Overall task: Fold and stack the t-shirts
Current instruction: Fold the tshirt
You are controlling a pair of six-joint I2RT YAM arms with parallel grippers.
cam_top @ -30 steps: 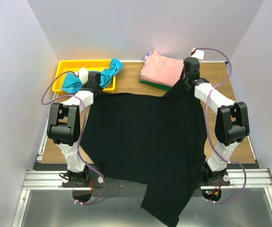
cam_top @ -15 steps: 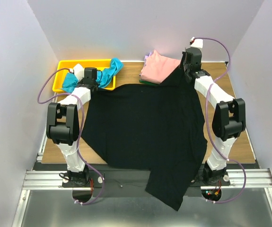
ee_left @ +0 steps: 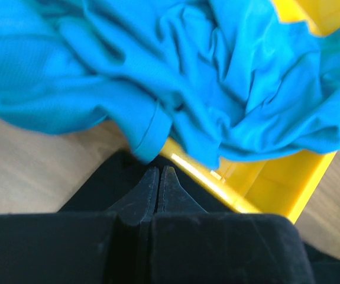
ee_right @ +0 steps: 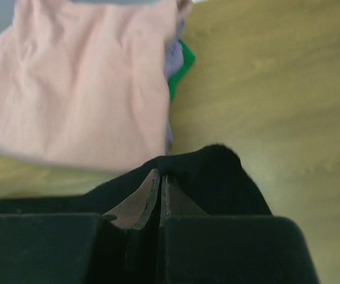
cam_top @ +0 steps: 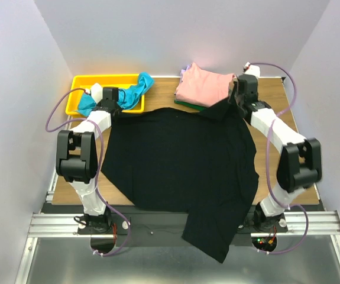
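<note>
I am clamping two corners of the black t-shirt [cam_top: 181, 160] in my closed left hand [ee_left: 159, 173] and right hand [ee_right: 159, 176], spreading it flat between them for folding.

Yellow plastic bin [cam_top: 81, 83] at 11 o'clock on the bench [cam_top: 279, 89], which has a wood-grain top. In my left wrist view its near corner sits right at the bench surface. An extruded aluminium rail [cam_top: 51, 223] runs along the 6 o'clock edge, with bare sheet metal [cam_top: 158, 260] below it. Plain pale walls [cam_top: 175, 35] at 9, 12 and 3 o'clock.
</note>
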